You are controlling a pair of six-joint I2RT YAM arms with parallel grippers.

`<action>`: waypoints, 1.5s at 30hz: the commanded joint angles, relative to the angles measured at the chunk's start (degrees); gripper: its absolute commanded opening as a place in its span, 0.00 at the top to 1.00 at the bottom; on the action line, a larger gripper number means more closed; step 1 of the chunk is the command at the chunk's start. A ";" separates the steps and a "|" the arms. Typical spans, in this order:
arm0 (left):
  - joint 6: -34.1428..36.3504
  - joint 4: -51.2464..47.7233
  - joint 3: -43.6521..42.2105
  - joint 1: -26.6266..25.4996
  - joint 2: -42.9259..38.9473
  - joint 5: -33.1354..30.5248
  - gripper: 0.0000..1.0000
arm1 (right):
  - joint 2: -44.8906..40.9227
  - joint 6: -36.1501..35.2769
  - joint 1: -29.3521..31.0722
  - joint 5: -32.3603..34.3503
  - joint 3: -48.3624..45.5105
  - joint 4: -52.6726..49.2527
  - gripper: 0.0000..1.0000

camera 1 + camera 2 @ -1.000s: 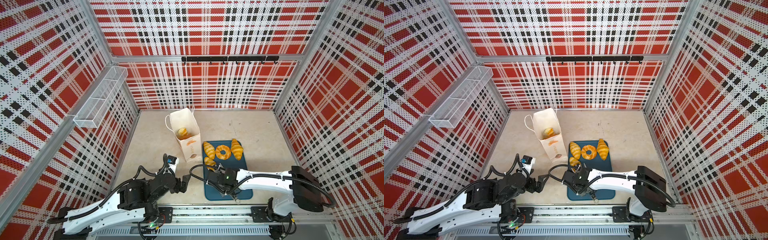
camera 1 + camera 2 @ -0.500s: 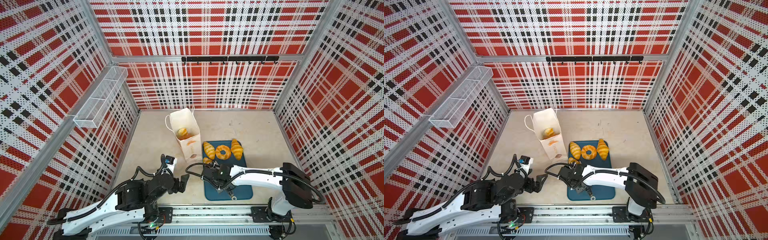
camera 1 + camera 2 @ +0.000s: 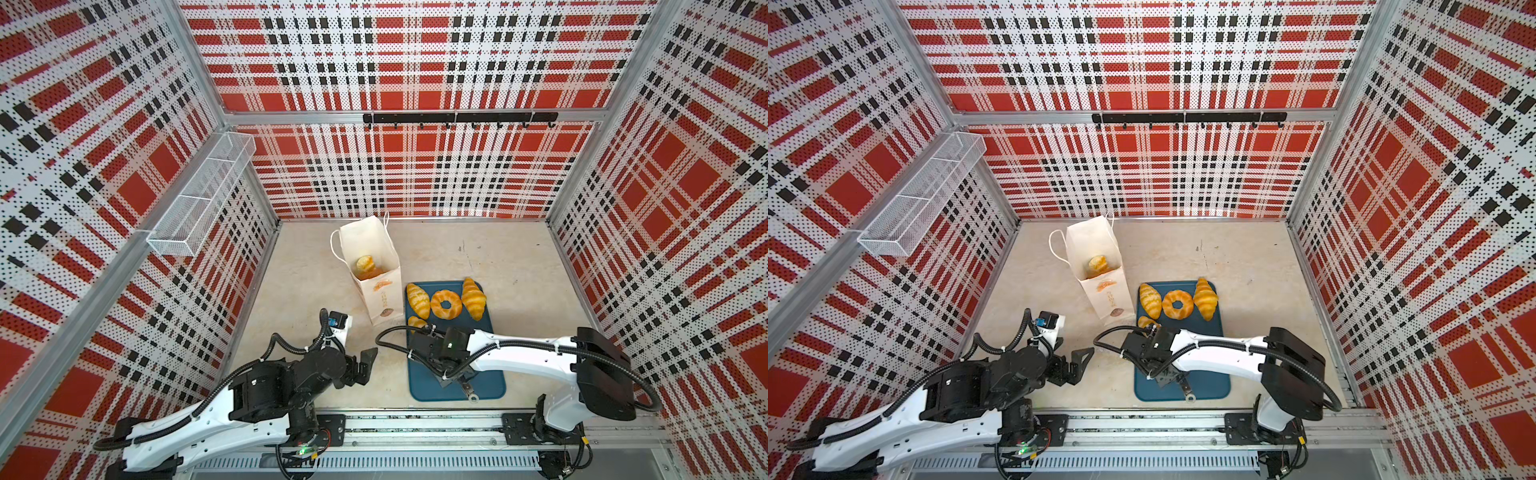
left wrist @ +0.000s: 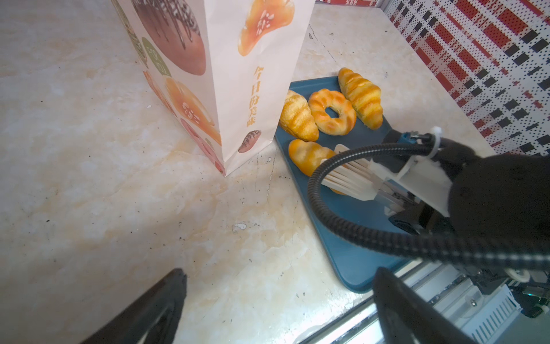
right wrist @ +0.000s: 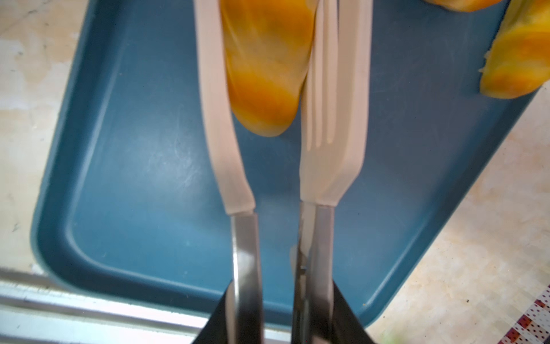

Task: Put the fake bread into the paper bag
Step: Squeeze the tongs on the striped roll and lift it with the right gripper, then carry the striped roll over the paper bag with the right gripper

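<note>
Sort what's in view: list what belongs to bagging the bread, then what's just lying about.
In the job: paper bag; bread inside it; bag-side croissant, ring doughnut and outer croissant on the teal tray; small pastry between the tongs in the right gripper.
Lying about: wire basket on the left wall; black hook rail on the back wall.

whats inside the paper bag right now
Both top views look down the open paper bag onto one pale golden pastry lying on a darker orange piece. The bag's walls hide whatever lies deeper.
</note>
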 commanded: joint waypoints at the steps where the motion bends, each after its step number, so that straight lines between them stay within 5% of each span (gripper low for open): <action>1: -0.45 -1.03 1.66 -0.39 0.17 -1.95 0.01 | -3.94 1.91 0.11 0.89 -0.96 -0.81 0.68; 20: 2.20 -3.55 6.05 -0.40 1.49 -3.53 0.01 | -15.89 5.37 3.24 4.15 -0.46 -6.46 0.68; 35: 6.78 -3.66 11.14 0.01 4.42 -6.07 0.01 | -18.83 0.31 2.94 6.30 8.26 -7.02 0.67; 45: 12.63 -3.65 15.87 11.90 7.29 2.01 0.01 | -17.92 -5.90 -1.38 3.75 15.18 -6.41 0.67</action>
